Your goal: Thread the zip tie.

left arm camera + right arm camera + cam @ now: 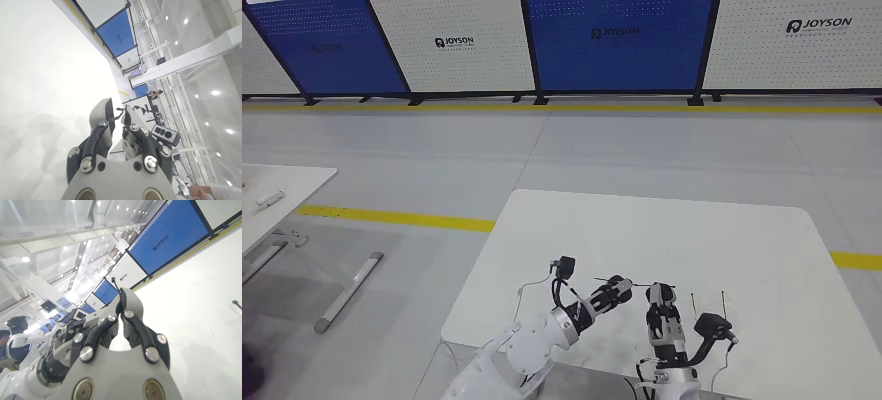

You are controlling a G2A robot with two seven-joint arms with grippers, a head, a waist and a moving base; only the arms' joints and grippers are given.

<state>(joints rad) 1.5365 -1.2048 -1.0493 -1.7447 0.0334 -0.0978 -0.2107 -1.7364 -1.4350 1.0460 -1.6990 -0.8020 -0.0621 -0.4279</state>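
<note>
Black tie [115, 284] is pinched in the right jaws, which are closed on it. Its square head pokes out just beyond their tips, with nothing through it. Left jaws stand partly apart, and a stretch of the tie lies in the gap between them, apparently ungripped. Threading looks not yet begun: the tail has yet to be bent round and fed into the head. Spare ties [236, 303] lie on the white surface [692, 230] beside the right jaws, clear of the work.

Logo [454, 42] with short dark wordmark on white wall panels [472, 70]; fainter one on blue panels [642, 65]
</note>
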